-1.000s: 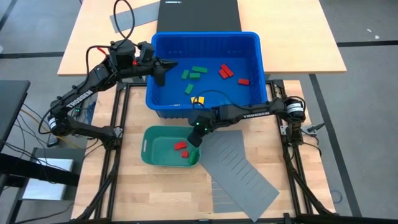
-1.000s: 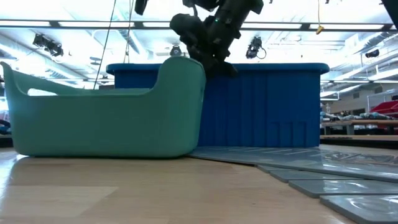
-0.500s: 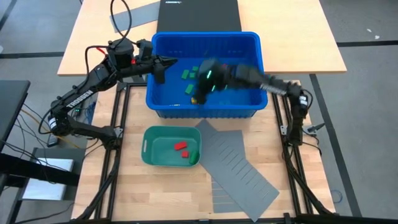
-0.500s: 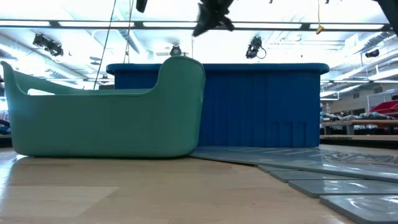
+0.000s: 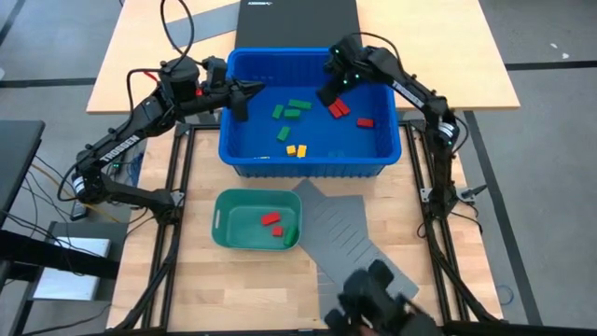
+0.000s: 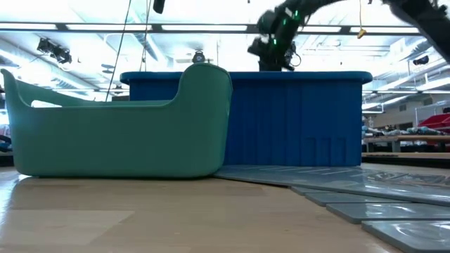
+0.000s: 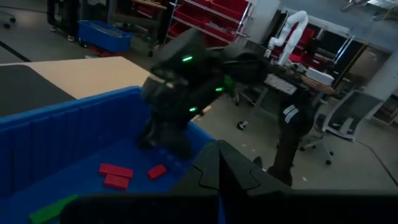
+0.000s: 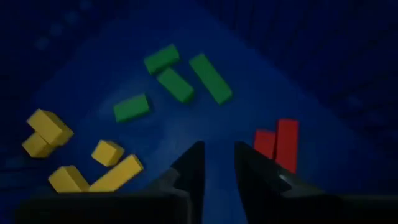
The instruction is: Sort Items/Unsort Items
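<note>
High view: wooden table [image 5: 252, 280]; left gripper [image 5: 244, 93] closed, right gripper [image 5: 328, 96] slightly parted, empty.

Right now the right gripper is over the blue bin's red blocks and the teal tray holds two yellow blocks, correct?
Not quite. The teal tray holds two red blocks, not yellow, with a green one by its wall; the high view shows it. The rest stands: the right gripper is over the blue bin, by its red blocks.
</note>
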Tool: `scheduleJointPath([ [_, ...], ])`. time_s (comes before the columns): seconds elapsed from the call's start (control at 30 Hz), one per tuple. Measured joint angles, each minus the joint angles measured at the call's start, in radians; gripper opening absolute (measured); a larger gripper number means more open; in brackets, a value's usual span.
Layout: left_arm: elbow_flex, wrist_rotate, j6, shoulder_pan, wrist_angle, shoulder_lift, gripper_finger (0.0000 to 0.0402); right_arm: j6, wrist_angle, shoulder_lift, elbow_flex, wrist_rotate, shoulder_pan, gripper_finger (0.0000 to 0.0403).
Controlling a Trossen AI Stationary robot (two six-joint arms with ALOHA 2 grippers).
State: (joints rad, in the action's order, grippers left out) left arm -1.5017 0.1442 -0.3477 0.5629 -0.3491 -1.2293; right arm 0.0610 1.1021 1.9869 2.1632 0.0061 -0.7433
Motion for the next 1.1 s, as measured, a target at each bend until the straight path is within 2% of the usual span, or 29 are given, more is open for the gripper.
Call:
scheduleJointPath([
  [0.1,0.000,-0.028,-0.001,0.000,0.000,0.000,0.0001,-0.023,0.030,0.070,0.000,-0.060,-0.056,0.0121],
  [0.27,0.000,-0.071,-0.006,0.000,0.003,0.000,0.0001,-0.075,0.042,0.203,-0.002,-0.019,-0.107,0.0182],
  [0.4,0.000,-0.073,-0.031,0.000,0.018,0.000,0.0001,-0.085,0.051,0.289,-0.002,-0.025,-0.128,0.0235],
  [0.53,0.000,-0.073,-0.055,0.000,0.017,0.000,0.0001,-0.094,0.063,0.346,-0.002,-0.036,-0.149,0.0282],
  [0.67,0.000,-0.073,-0.057,0.000,0.017,0.000,0.0001,-0.107,0.032,0.380,-0.002,0.009,-0.165,0.0319],
  [0.87,0.000,-0.072,-0.077,0.000,0.017,0.000,0.0001,-0.123,-0.052,0.384,-0.002,0.015,-0.178,0.0349],
  [0.97,0.000,-0.073,-0.078,0.000,0.016,0.000,0.0001,-0.123,-0.090,0.386,-0.002,-0.032,-0.187,0.0349],
  [1.1,0.000,-0.072,-0.078,0.000,0.016,0.000,0.0001,-0.112,-0.102,0.413,-0.002,-0.034,-0.195,0.0344],
])
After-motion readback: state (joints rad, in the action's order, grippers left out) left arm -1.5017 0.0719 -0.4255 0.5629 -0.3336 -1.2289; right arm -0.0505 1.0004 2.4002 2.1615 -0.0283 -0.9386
